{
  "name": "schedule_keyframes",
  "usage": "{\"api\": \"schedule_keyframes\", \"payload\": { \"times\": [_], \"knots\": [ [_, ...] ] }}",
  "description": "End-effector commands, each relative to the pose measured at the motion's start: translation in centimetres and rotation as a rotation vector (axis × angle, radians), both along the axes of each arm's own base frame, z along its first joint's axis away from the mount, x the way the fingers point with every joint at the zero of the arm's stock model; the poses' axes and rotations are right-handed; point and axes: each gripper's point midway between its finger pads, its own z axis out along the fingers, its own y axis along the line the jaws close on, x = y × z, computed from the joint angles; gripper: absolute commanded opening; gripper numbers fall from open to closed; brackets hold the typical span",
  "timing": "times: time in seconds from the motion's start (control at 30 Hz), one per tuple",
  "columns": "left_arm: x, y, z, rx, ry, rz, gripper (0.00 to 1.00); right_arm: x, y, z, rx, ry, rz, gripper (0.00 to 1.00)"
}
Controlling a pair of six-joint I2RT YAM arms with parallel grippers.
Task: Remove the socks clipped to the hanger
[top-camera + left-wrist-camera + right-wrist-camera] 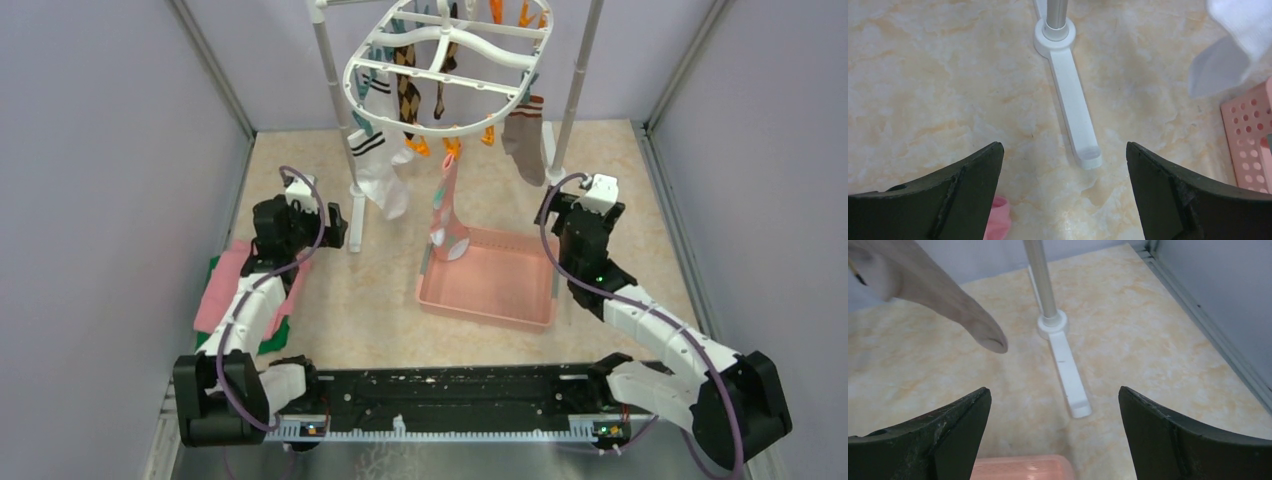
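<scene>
White plastic hanger (349,76) with socks (383,175) all clipped on; below it, left tool (1063,150) and right tool (1053,391) apart, empty; seemingly the opening step, calls for a reach up.

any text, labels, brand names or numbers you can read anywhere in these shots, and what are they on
None can be read in any view.
The hanger, the socks, the pink basket and the stand's foot show no print.
The black rail at the near edge carries only pale specks and a notched white strip; any marks there are too small to read.
</scene>
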Motion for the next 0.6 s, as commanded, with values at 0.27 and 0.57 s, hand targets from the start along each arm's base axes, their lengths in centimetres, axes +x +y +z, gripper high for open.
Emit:
{"api": "schedule_keyframes", "payload": {
  "times": [0.27,0.57],
  "knots": [
    [-3.2,-2.4,5.4,0.043,-0.014,-0.204,0.99,1.2,9.7,8.2,0.118,-0.061,0.512,0.97],
    [-6.1,-8.1,10.9,-0.108,-0.038,-0.531,0.99,1.3,11.5,13.0,0.09,-0.134,0.626,0.95]
  ]
}}
